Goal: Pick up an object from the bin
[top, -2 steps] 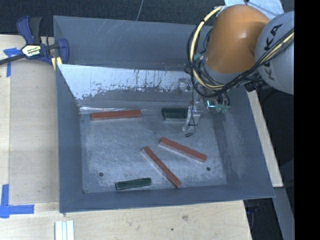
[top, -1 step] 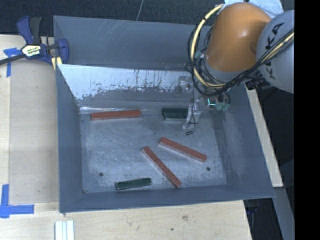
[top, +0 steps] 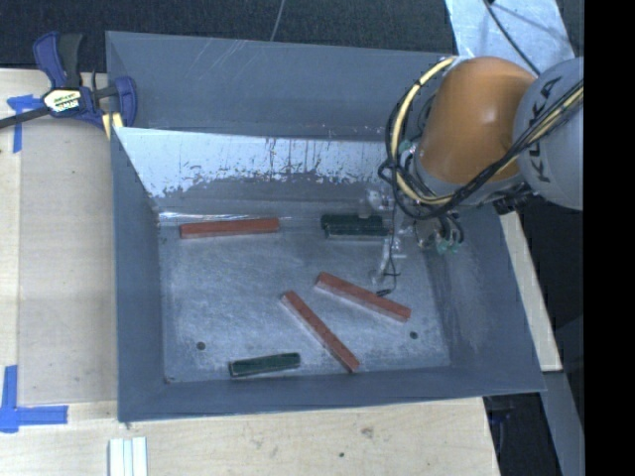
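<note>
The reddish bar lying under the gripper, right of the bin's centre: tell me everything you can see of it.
The reddish-brown bar is long, narrow and flat with squared ends; it may be wood or plastic. It looks whole. It lies flat on the bin floor, right of centre, slanting from upper left down to lower right. The gripper hangs over its right half; whether they touch cannot be told. A second reddish bar lies close by on its lower left, seemingly apart from it.
</note>
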Robot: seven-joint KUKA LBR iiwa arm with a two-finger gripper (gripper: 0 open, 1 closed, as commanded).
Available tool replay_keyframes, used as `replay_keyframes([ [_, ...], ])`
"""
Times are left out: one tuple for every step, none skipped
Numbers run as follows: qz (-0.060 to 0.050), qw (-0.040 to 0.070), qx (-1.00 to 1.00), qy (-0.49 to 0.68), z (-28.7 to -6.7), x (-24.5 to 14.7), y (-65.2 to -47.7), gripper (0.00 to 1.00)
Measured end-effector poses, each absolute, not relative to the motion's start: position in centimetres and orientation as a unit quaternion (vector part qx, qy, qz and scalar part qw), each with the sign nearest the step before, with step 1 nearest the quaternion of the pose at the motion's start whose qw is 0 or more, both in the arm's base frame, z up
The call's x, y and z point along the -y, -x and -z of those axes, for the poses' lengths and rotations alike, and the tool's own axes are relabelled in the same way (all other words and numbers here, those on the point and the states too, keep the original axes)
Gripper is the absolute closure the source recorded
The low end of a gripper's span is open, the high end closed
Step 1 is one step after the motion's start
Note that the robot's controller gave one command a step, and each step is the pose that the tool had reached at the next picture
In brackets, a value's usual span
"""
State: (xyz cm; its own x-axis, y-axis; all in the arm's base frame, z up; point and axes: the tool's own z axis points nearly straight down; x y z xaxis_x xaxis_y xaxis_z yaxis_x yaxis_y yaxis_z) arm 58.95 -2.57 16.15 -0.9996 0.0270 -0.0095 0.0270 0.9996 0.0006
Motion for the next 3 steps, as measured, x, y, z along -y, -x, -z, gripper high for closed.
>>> replay_keyframes([
  [0.0, 0.004, -0.998, -0.055, -9.4, 3.6, -58.5, 0.0],
  [0.0, 0.004, -0.992, -0.127, -6.9, 2.8, -57.6, 0.0],
  [0.0, 0.004, -0.995, -0.1, -7.3, 1.7, -56.7, 1.0],
])
